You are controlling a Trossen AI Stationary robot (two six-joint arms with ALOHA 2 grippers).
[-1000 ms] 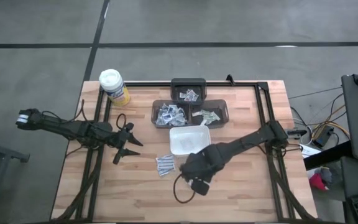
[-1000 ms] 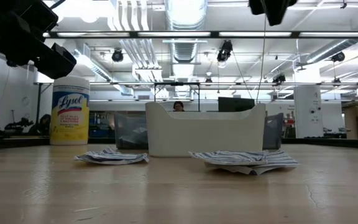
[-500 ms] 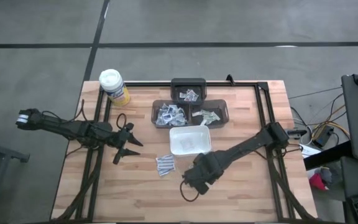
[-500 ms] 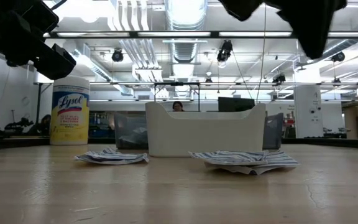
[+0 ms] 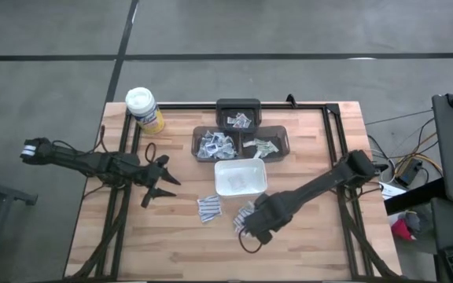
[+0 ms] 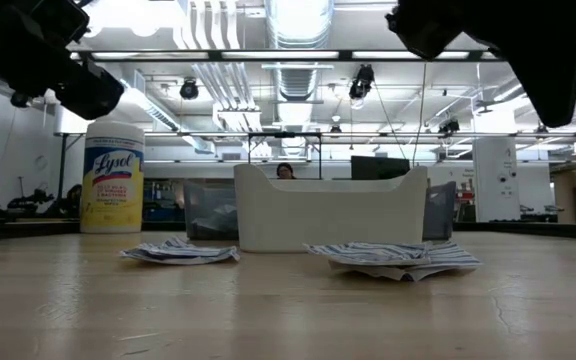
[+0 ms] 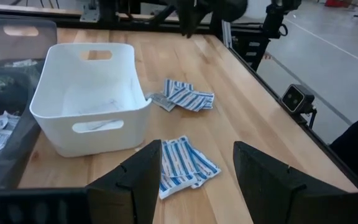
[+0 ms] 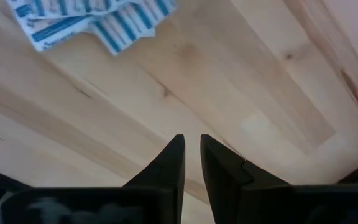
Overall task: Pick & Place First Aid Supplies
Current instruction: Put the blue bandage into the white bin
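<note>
The first aid supplies on the bare table are flat white packets with blue print, in two small heaps: one [image 5: 208,207] [image 7: 182,165] near the white tray [image 5: 240,178], the other [image 5: 246,212] [image 8: 86,18] to its right. More packets lie in three dark bins [image 5: 238,134]. My right gripper [image 5: 252,229] [image 8: 191,155] points down above bare wood just near of the right heap, its fingers a narrow gap apart with nothing between them. My left gripper [image 5: 157,187] [image 7: 197,180] waits open at the table's left, above the wood.
A yellow canister with a white lid [image 5: 143,108] [image 6: 113,180] stands at the far left corner. Black rails [image 5: 333,157] run along the table's sides and far edge. Bare wood lies along the near edge [image 5: 211,251].
My right gripper has come down and moved a little toward the table's near right, rolling about its wrist. It now shows large at the top right of the low view. The right heap of packets, covered by it before in the high view, shows now.
</note>
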